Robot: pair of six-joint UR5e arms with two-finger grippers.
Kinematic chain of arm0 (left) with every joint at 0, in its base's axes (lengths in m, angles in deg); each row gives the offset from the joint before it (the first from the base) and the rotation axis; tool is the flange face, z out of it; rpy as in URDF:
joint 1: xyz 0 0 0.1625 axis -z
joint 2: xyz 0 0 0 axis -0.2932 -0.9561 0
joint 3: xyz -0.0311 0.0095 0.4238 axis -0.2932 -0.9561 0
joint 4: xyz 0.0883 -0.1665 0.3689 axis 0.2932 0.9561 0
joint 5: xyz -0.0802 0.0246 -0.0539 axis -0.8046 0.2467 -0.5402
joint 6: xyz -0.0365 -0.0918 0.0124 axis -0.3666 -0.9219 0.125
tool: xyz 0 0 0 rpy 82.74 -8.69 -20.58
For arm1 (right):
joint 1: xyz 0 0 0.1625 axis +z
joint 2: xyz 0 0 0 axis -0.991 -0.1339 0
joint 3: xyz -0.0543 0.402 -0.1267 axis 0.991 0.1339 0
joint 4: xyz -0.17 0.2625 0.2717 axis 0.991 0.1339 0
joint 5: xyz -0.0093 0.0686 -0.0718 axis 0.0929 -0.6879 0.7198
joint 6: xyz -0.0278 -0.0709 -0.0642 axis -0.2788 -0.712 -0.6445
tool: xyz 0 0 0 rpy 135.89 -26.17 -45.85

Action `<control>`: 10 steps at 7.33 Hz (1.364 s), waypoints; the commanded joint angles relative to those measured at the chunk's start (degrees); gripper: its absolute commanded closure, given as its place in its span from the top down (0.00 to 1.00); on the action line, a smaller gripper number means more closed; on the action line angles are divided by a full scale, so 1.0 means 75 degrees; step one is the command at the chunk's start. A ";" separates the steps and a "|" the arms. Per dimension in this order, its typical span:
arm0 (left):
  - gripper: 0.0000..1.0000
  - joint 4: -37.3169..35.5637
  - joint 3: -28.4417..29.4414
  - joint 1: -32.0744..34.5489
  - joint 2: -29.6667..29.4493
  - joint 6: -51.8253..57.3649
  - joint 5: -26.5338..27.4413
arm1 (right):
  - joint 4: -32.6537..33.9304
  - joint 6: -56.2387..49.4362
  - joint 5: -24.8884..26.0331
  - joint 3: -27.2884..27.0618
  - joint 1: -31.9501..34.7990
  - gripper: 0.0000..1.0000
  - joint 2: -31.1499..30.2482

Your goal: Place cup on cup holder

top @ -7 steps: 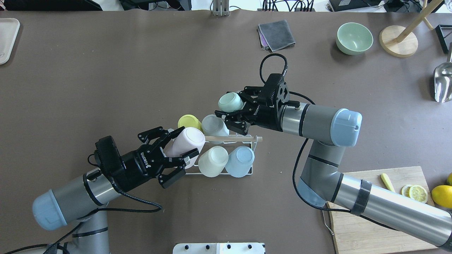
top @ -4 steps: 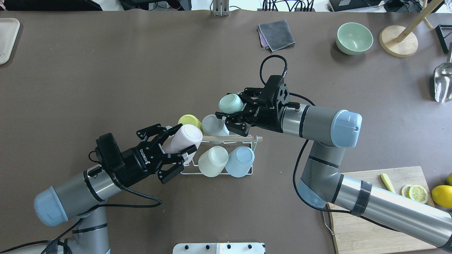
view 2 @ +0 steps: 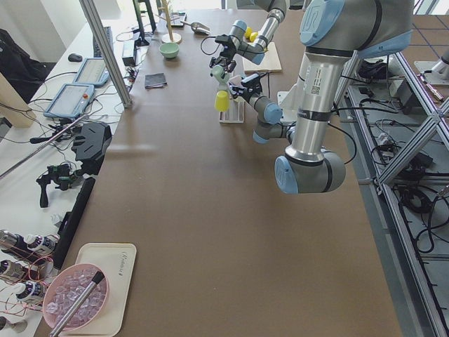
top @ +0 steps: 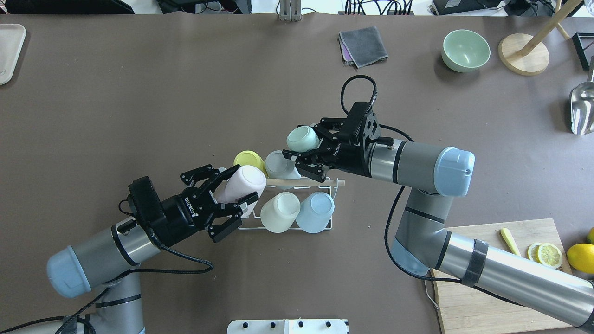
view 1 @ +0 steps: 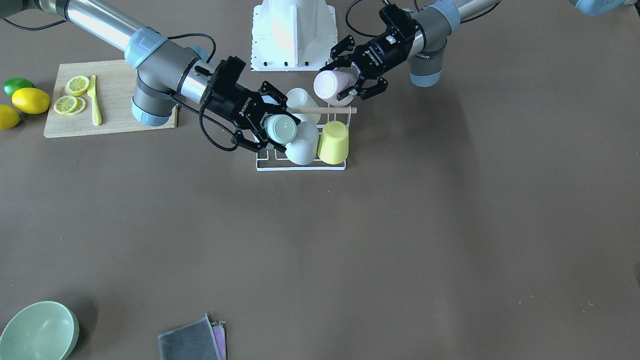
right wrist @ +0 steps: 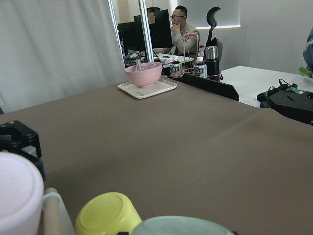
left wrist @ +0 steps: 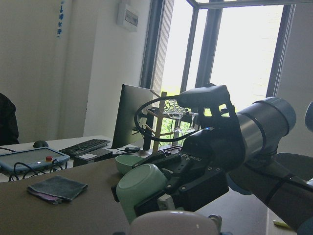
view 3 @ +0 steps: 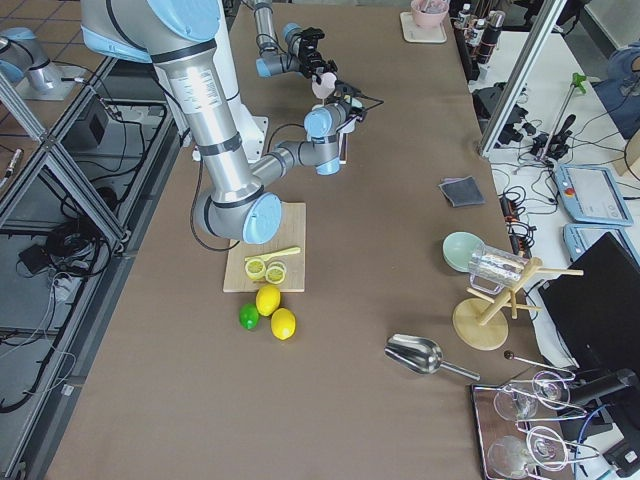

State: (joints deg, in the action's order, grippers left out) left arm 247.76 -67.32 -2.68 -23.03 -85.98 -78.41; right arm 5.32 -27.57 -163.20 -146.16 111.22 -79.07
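Observation:
The cup holder (top: 320,186), a white wire rack with a wooden rod on top, stands mid-table (view 1: 300,167). A yellow cup (top: 247,159), a greyish cup (top: 280,164), a cream cup (top: 280,212) and a light blue cup (top: 315,212) sit upside down on it. My left gripper (top: 241,186) is shut on a pink cup (top: 243,183), held tilted over the rack's left end (view 1: 329,85). My right gripper (top: 297,143) is shut on a mint green cup (top: 302,138), held just above the rack's far right corner (view 1: 280,128).
A cutting board (top: 487,278) with lemon slices and a yellow knife lies near right, lemons (top: 580,257) beside it. A green bowl (top: 465,50), a folded grey cloth (top: 363,45), a wooden stand (top: 523,53) and a metal scoop (top: 582,111) sit at the far side.
My left gripper has lowered the pink cup slightly. My right gripper has come slightly lower and closer to the rack with the mint cup.

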 commanded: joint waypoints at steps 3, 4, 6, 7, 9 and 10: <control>0.00 0.0002 0.0164 -0.0099 -0.0012 -0.0001 0.0000 | -0.0056 0.0078 0.0012 0.0009 0.0013 0.99 -0.0043; 0.30 0.0002 0.0175 -0.0099 0.0023 0.0011 0.0000 | -0.0382 0.0252 0.0070 0.0055 0.0013 1.00 -0.0217; 0.98 0.0257 0.0327 -0.0192 0.0117 0.0000 0.0000 | -0.0596 0.0336 0.0094 0.0114 0.0001 1.00 -0.0371; 0.98 0.0329 0.0351 -0.0263 0.0129 -0.0012 0.0000 | -0.0596 0.0336 0.0234 0.0126 -0.0010 1.00 -0.0371; 0.98 0.0318 0.0258 -0.0263 0.0118 -0.0012 -0.0012 | -0.0584 0.0800 0.0224 0.0114 -0.0011 1.00 -0.0325; 0.98 0.0249 0.0025 -0.0171 0.0117 -0.0024 -0.0035 | -0.0573 0.0978 0.0223 0.0114 -0.0022 1.00 -0.0324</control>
State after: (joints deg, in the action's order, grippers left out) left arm 250.00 -65.65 -4.43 -22.12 -86.09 -78.51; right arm 0.96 -22.31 -161.52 -145.25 111.11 -81.58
